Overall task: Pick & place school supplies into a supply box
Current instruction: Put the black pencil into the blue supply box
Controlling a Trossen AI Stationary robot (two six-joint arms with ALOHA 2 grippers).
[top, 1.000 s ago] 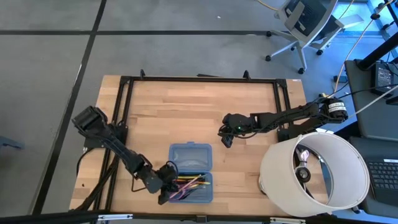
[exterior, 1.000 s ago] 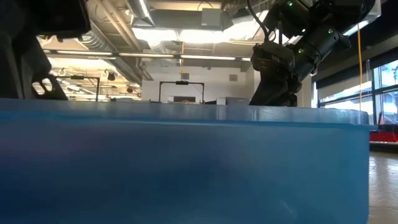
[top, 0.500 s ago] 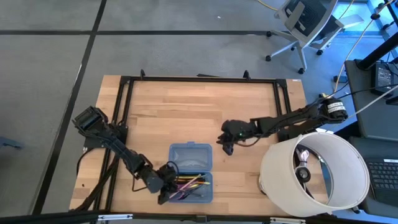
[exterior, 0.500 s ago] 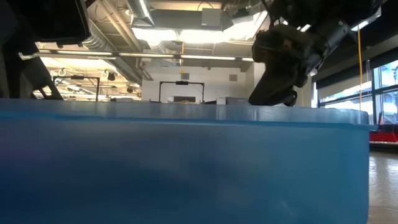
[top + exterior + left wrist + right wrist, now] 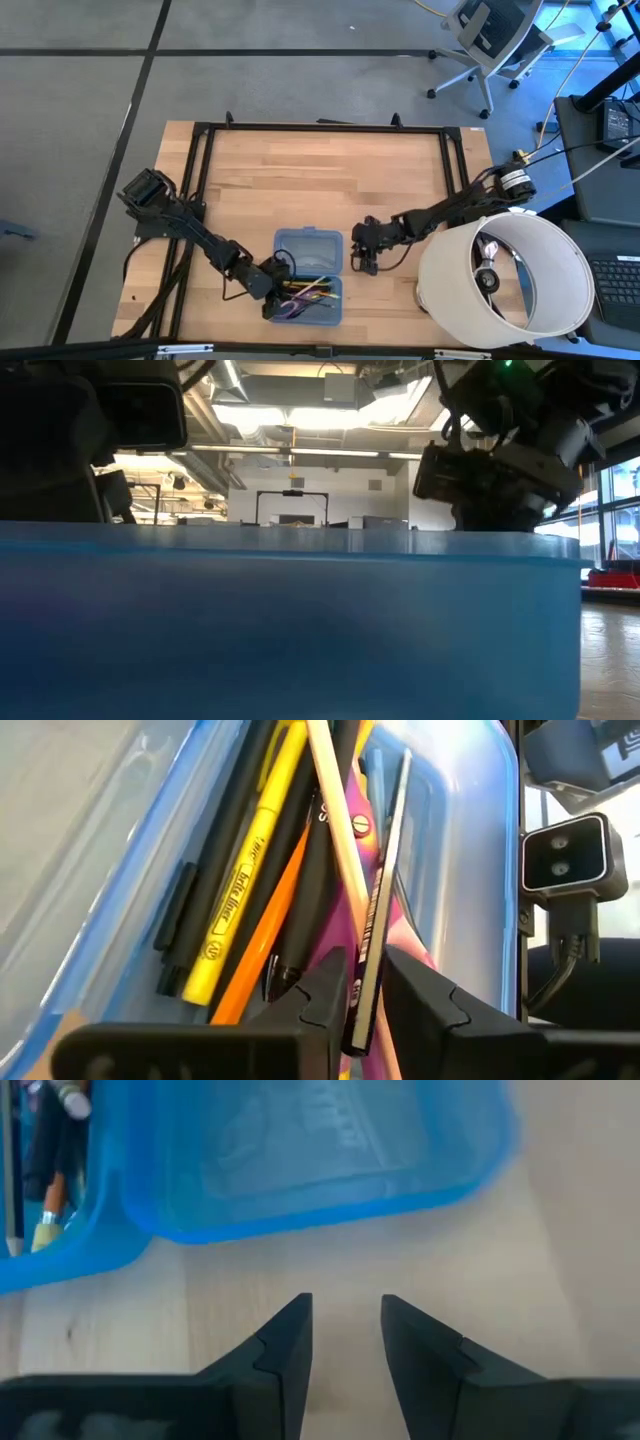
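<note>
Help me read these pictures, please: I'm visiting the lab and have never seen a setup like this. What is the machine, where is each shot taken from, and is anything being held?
It is a robot with two dark arms at a wooden table. One camera looks straight down, one sits at table height right behind the blue supply box, so blue wall fills the lower half of that picture, and one rides on each wrist. The open box holds pens, pencils and purple-handled scissors. The left gripper is down in the filled half, its fingers either side of a thin dark metallic stick; whether they still grip it I cannot tell. The right gripper is open and holds nothing, just beside the box's empty half. A big white drum stands at the table's right.
</note>
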